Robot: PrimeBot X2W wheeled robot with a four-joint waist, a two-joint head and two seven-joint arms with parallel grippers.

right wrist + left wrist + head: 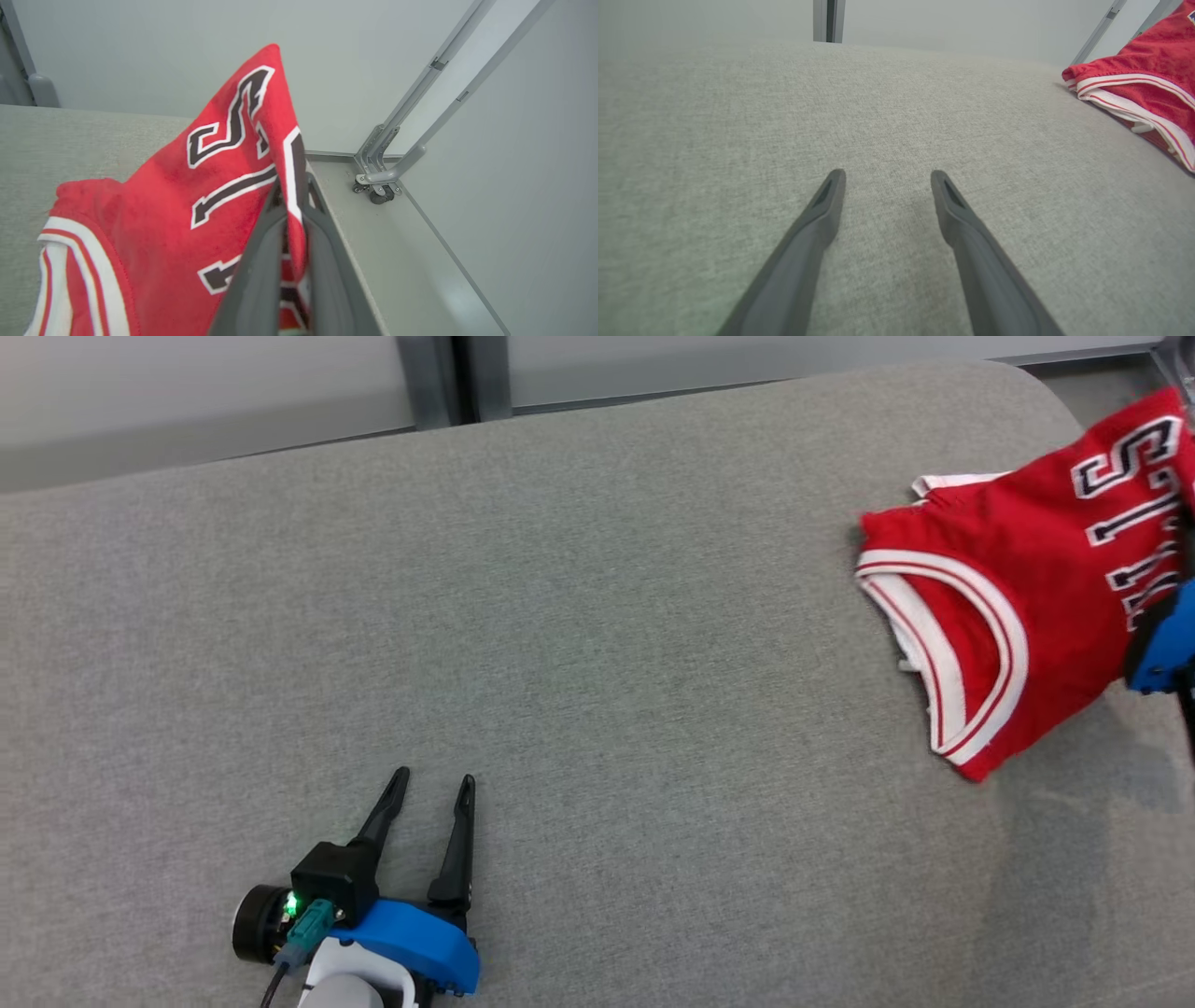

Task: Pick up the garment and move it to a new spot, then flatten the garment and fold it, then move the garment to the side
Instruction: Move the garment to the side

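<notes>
Looking down from the head view, the red garment (1018, 588) sits bunched at the far right of the grey cushioned surface (597, 616). Its lettered part rises toward the right edge, where the blue housing of the right tool (1162, 649) shows. The left tool (434, 775) lies near the front left, well apart from the cloth, fingers spread and holding nothing. The wide bare stretch between them looks like the sensible new spot, so the carry should run leftward.

From the left wrist view, the left tool (888, 173) points across bare fabric with a clear gap between its fingers. The garment (1148, 74) is off at the upper right. This tool would do well to wait out of the landing area until flattening calls for it.

From the right wrist view, the right tool (295, 196) is pinched tight on a fold of the garment (177, 210) through the black-and-white lettering, with cloth peaking above the fingertips and hanging down to the left. Since the grip takes only a narrow fold, I judge a slow, steady lift best. It should go high enough that the trailing cloth clears the surface instead of dragging and rolling under. The surface's edge and a metal frame (387, 158) lie just to the right, and moving away from them should keep the cloth from slipping off.
</notes>
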